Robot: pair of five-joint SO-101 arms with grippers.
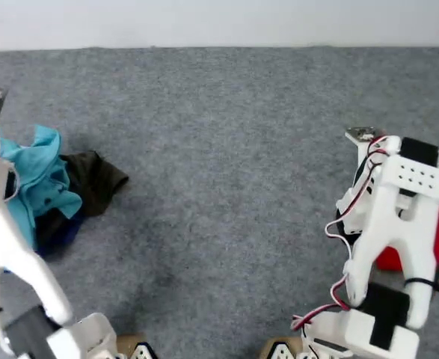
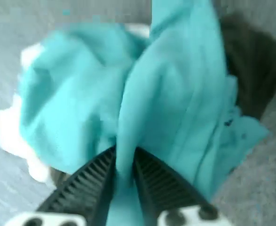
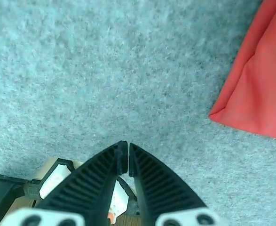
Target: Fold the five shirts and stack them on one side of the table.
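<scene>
Early going — left gripper [image 2: 123,172] pinches a fold of the teal shirt [image 2: 175,94], on the crumpled pile [image 1: 51,198] with a dark shirt [image 1: 96,179] at nine o'clock; one red shirt [image 3: 262,80], seemingly folded, lies at three o'clock beside the empty, closed right gripper [image 3: 125,147]

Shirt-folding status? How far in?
Done: one red shirt looks folded flat at the right side. In hand: the left end effector is shut on the teal shirt. The right end effector is shut, empty, beside the red shirt. Left: teal and the dark shirts, heaped at the left, unfolded.
</scene>
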